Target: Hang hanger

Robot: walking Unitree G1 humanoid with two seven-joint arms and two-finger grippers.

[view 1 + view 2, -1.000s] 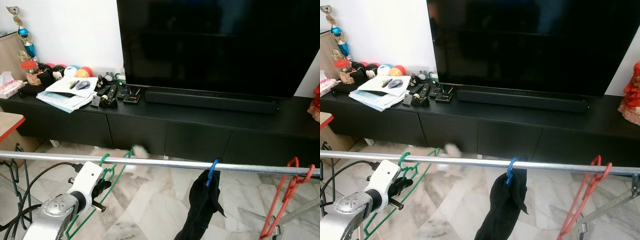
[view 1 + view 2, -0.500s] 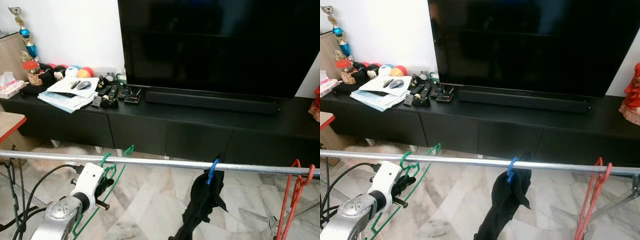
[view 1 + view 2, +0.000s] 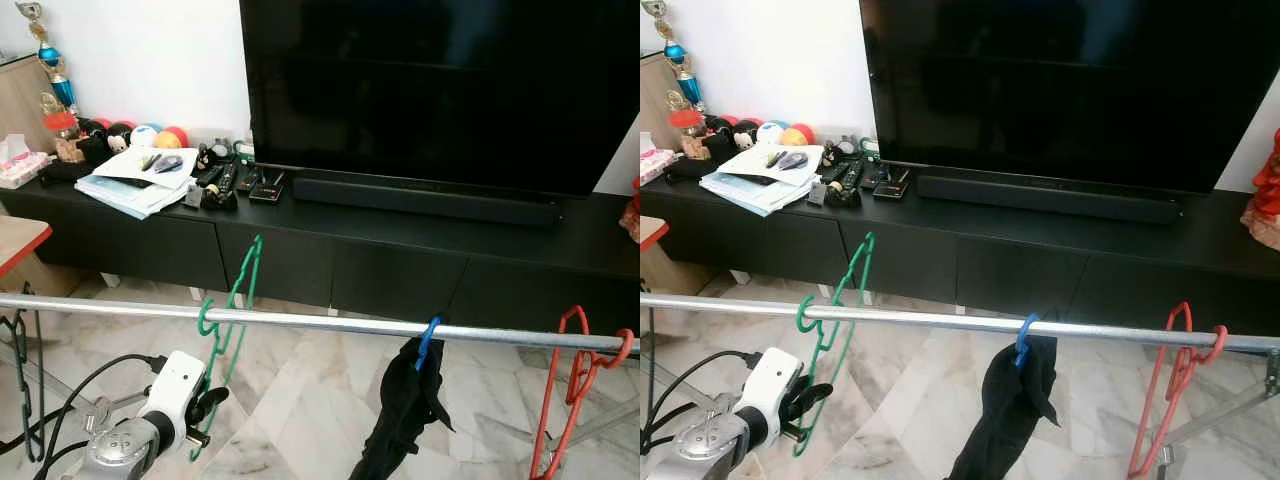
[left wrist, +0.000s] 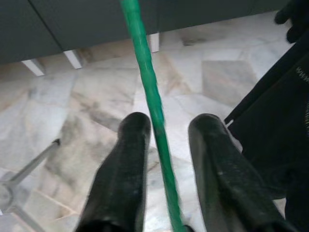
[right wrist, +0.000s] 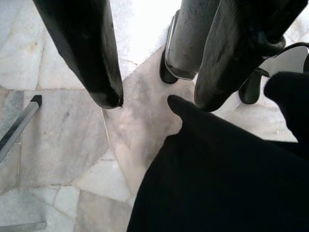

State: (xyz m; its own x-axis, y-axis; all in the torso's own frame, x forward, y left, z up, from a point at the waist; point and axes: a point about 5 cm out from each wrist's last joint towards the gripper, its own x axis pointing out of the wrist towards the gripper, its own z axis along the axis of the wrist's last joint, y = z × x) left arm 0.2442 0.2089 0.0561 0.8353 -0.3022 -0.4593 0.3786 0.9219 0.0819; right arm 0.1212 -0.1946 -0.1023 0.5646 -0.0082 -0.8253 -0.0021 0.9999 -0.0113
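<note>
A green wire hanger (image 3: 240,290) has its hook over the silver rail (image 3: 320,322) left of centre, and its body is swung outward at a tilt. My left gripper (image 3: 212,403) sits below the rail at the hanger's lower edge. In the left wrist view the green wire (image 4: 140,53) runs between the two black fingers (image 4: 120,169) with a gap on each side, so the left gripper (image 4: 171,123) is open. My right gripper (image 5: 159,99) is open over the marble floor, with black cloth (image 5: 217,183) just past its fingertips.
A black garment (image 3: 405,410) hangs from a blue hanger (image 3: 427,340) at mid-rail, and a red hanger (image 3: 565,390) hangs at the right end. Beyond the rail stand a low black cabinet (image 3: 300,260) and a large TV (image 3: 440,90). A black hanger (image 3: 18,345) hangs at far left.
My left gripper has dropped lower below the rail. The green hanger now hangs from the rail by its hook and has swung up and outward.
</note>
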